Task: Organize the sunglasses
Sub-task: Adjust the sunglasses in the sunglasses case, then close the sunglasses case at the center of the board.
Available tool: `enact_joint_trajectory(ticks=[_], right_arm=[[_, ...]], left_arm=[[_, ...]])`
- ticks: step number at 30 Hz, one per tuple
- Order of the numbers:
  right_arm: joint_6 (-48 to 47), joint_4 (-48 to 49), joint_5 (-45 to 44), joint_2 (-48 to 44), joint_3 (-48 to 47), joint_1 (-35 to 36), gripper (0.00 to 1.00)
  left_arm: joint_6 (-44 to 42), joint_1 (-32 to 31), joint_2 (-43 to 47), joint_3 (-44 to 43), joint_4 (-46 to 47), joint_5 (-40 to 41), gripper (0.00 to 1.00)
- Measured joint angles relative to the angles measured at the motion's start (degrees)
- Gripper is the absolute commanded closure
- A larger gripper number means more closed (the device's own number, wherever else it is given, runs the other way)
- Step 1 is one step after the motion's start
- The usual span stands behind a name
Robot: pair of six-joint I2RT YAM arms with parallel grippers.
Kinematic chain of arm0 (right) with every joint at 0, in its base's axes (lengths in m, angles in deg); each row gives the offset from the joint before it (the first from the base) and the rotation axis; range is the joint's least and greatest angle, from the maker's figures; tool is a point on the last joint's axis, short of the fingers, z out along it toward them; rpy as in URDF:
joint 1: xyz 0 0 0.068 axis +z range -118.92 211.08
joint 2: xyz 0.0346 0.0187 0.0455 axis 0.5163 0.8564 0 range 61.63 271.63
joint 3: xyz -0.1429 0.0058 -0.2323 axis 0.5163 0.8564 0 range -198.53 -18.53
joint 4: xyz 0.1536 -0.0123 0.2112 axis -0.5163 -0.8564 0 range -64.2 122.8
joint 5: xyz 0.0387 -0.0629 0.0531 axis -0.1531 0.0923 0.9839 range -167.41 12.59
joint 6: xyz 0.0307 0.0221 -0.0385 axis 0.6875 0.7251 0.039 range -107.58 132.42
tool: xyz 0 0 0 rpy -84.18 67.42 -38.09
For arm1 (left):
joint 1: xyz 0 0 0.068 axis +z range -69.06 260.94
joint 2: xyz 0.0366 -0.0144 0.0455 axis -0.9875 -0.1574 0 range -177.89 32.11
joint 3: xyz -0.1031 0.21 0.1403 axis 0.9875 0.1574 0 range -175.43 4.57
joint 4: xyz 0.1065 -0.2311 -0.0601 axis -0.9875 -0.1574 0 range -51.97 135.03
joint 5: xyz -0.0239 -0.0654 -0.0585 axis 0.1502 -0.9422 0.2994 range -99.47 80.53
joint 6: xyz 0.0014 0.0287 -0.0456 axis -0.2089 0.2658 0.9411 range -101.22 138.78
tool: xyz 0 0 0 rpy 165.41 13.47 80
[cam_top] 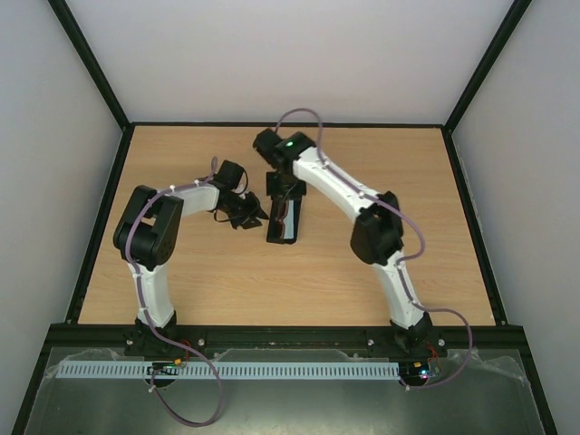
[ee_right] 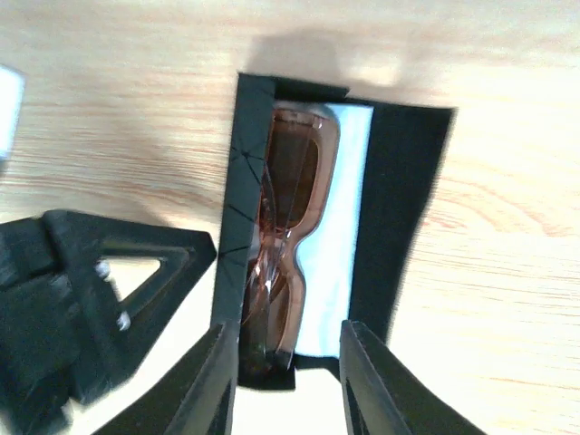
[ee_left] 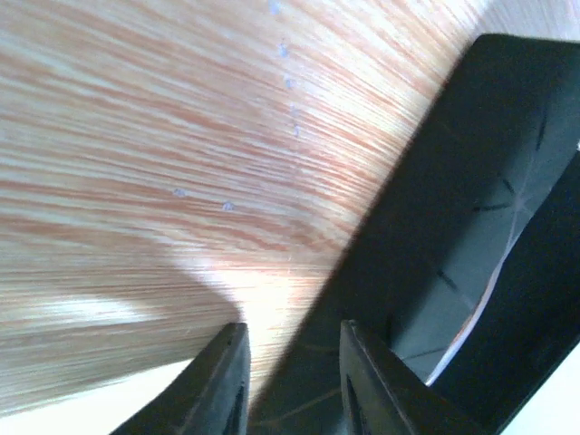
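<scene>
The sunglasses [ee_right: 290,227], amber-brown and folded, lie inside the open black case [ee_right: 403,199] on a light blue cloth [ee_right: 343,227]. My right gripper [ee_right: 290,381] hangs open over the far end of the case, with the frame's end showing in the gap below its fingers. In the top view the case [cam_top: 283,225] sits mid-table, the right gripper [cam_top: 284,192] over its far end. My left gripper [cam_top: 249,215] is at the case's left side, and its finger [ee_right: 154,272] touches the case's left wall. In the left wrist view the left gripper [ee_left: 290,381] is slightly open, its right finger over the case [ee_left: 471,181].
The wooden table [cam_top: 181,272] is bordered by a black frame [cam_top: 100,208] on the left, right and back, with white walls beyond. Both arm bases stand at the near edge, and a slotted white rail [cam_top: 272,370] runs between them.
</scene>
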Motion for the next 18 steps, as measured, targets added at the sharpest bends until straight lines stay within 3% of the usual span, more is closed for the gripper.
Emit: enact_joint_trajectory(ticks=[3, 9, 12, 15, 18], right_arm=[[0.4, 1.9, 1.1, -8.5, 5.2, -2.8, 0.52], [0.6, 9.9, 7.5, -26.2, 26.0, -15.7, 0.46], [0.8, 14.1, 11.2, -27.4, 34.4, -21.4, 0.37], [1.0, 18.4, 16.4, -26.4, 39.9, -22.6, 0.3], [1.5, 23.7, 22.4, -26.2, 44.0, -22.3, 0.35]], left_arm=[[-0.2, 0.8, 1.1, 0.2, -0.7, 0.2, 0.4], [-1.5, 5.9, 2.6, 0.2, -2.7, 0.3, 0.23], [-2.2, 7.5, 2.6, -1.2, -4.6, 1.0, 0.02], [-2.7, 7.8, 2.6, -1.9, -4.7, 0.5, 0.01], [-2.7, 7.8, 2.6, -1.9, -4.9, 0.2, 0.08]])
